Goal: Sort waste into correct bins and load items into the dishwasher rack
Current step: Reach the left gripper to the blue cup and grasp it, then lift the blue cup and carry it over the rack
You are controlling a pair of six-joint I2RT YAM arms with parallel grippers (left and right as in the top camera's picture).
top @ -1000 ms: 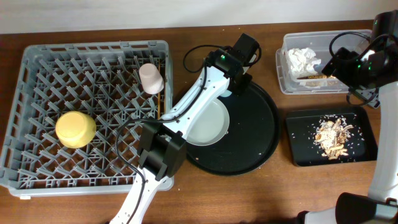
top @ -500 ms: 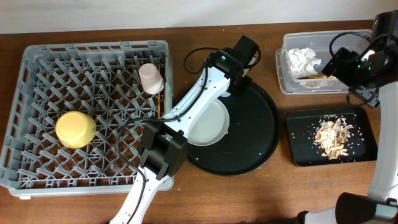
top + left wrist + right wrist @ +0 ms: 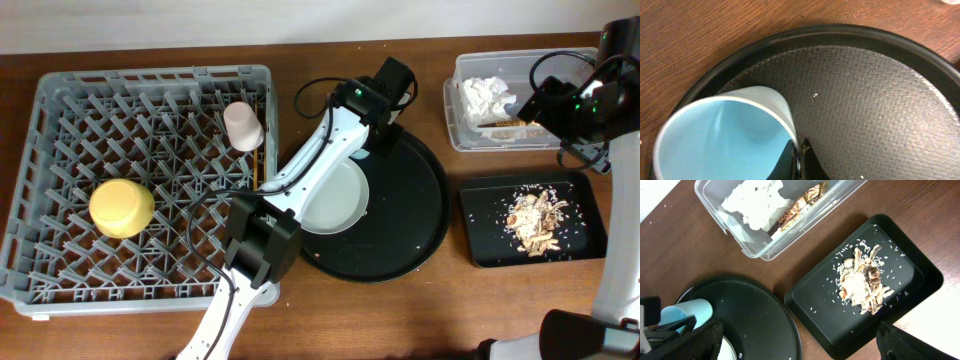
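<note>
Only writing I can read is "GOL…" on the snack wrapper [image 3: 797, 207] in the clear tub [image 3: 722, 222]. Left arm stretches over the round black tray [image 3: 880, 100], left gripper [image 3: 799, 155] pinching the tilted blue cup [image 3: 725, 135] by its rim. Right gripper [image 3: 805, 347] hangs above the surface [image 3: 680, 245], jaws apart.

Dark wooden table below a pale wall

1 brown table [image 3: 120, 335] with fine, streaky grain fills nearly every view, its surface slightly shiny and bright with glare at one side, with only soft shadows. A cream wall [image 3: 200, 20] runs as a narrow band along the table's far edge in the overhead view.
</note>
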